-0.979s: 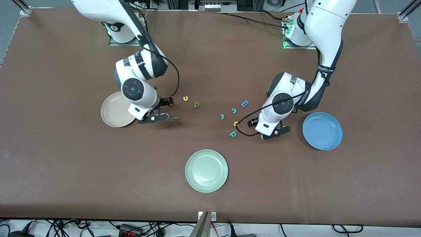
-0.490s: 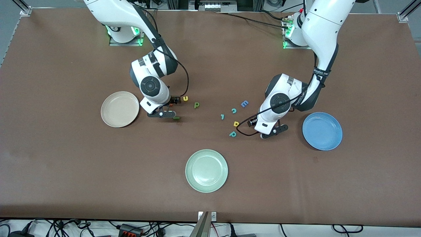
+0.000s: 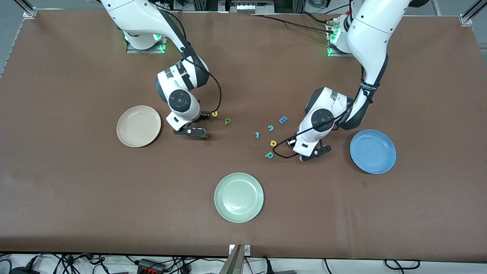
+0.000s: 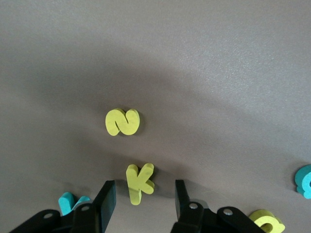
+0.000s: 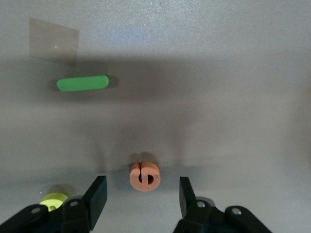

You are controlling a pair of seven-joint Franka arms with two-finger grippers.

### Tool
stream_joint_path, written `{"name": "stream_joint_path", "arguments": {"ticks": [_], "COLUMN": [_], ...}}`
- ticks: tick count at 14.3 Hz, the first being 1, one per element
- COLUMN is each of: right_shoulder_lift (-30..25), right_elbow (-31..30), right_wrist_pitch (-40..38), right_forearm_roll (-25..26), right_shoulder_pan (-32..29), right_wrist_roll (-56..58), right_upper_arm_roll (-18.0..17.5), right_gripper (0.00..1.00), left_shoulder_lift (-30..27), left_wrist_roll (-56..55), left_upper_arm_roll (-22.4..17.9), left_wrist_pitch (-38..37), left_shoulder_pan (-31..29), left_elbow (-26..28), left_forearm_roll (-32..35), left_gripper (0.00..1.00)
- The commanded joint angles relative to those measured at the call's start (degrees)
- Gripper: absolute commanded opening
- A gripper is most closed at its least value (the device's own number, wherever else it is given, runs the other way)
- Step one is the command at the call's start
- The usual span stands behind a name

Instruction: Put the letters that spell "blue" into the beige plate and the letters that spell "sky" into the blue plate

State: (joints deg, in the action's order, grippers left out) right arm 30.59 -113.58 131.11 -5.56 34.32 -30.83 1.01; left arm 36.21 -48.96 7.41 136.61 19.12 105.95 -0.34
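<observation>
In the right wrist view my right gripper (image 5: 142, 188) is open, and the orange "e" (image 5: 144, 176) lies flat on the table between its fingers, touching neither. The green bar "l" (image 5: 82, 83) and yellow "u" (image 5: 53, 200) lie close by. The olive "b" (image 3: 227, 121) sits beside the "u" (image 3: 215, 113). My left gripper (image 4: 144, 193) is open astride the yellow "k" (image 4: 140, 183), with gaps on both sides. The yellow "s" (image 4: 122, 121) lies just past it, and the teal "y" (image 4: 73, 201) is partly hidden by one finger. The beige plate (image 3: 129, 133) and blue plate (image 3: 373, 151) hold nothing.
A pale green plate (image 3: 239, 197) sits nearest the front camera. Between the two grippers lie a blue "m" (image 3: 282, 120), teal "c" (image 3: 270, 128), teal "l" (image 3: 257, 134), yellow "a" (image 3: 273, 143) and teal "p" (image 3: 269, 155).
My right gripper has moved off the beige plate's rim toward the left arm's end, stopping beside the "u" and the green bar. The left gripper shifted only slightly.
</observation>
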Motion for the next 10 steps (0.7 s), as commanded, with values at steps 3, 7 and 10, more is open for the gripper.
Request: {"name": "stream_joint_path", "arguments": {"ticks": [3,7,10], "right_shoulder_lift": [0.3,0.4,0.4], "right_elbow": [-0.8,-0.8,-0.5], "right_wrist_pitch": [1.8,1.4,1.2], "right_forearm_roll": [-0.5,-0.5,-0.5], "right_shoulder_pan": [0.8,0.8,0.5], "right_wrist_roll": [-0.8,-0.7,-0.6], "right_upper_arm_roll": [0.4,0.4,0.5], "right_gripper": [0.66,0.39,0.21], "left_shoulder_lift": [0.4,0.3,0.1], "left_wrist_roll": [0.3,0.5,0.9], "left_upper_arm_roll": [-0.1,-0.1,-0.2], "left_wrist_pitch": [1.1,1.5,1.2], "left_shoulder_pan": [0.1,-0.1,-0.2], "left_elbow": [0.0,0.0,0.1], "left_forearm_roll": [-0.3,-0.1,0.0], "left_gripper": [0.38,0.20,0.05]}}
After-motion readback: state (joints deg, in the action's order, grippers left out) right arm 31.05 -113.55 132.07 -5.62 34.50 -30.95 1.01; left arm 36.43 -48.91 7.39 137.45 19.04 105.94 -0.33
